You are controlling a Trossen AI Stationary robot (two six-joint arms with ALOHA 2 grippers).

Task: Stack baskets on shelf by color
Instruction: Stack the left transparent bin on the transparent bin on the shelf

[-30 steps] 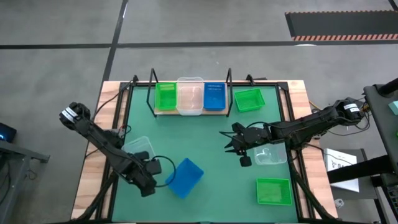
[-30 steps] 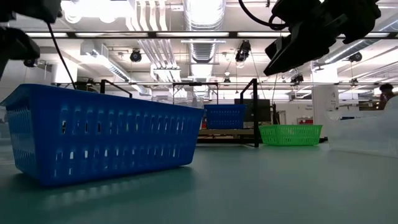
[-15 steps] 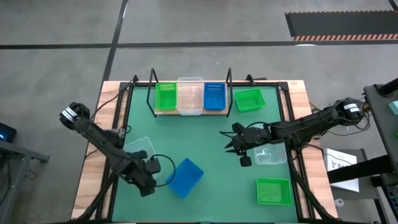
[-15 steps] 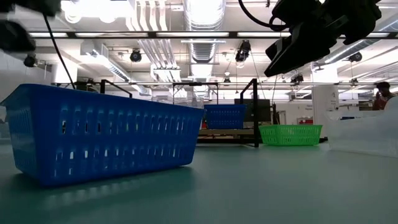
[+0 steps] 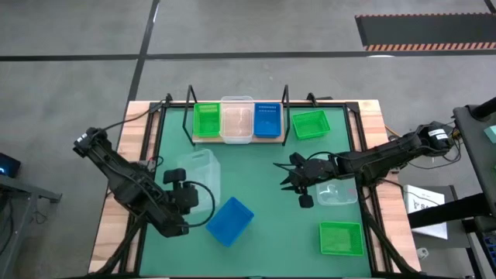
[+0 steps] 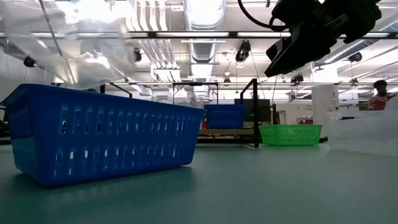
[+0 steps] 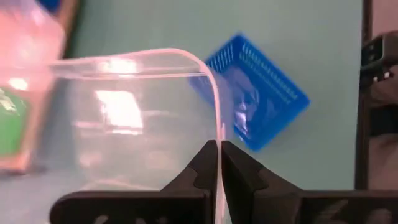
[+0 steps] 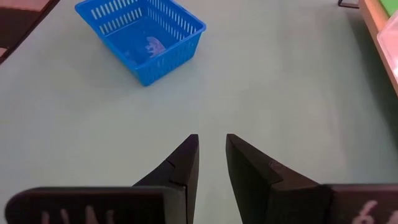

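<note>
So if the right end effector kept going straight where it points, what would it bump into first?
Probably the blue basket lying on the green mat. The right end effector has only bare mat before it, though it aims slightly to one side, so it might pass.

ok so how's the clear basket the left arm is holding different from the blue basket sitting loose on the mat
The clear basket is see-through; the blue basket is solid blue. The clear basket is lifted off the mat, its wall pinched in the left gripper, jaws shut on it; the blue basket rests on the green mat, ungripped. The clear basket looks tilted in the low view; the blue one sits flat. Both are small rectangular bins.
</note>
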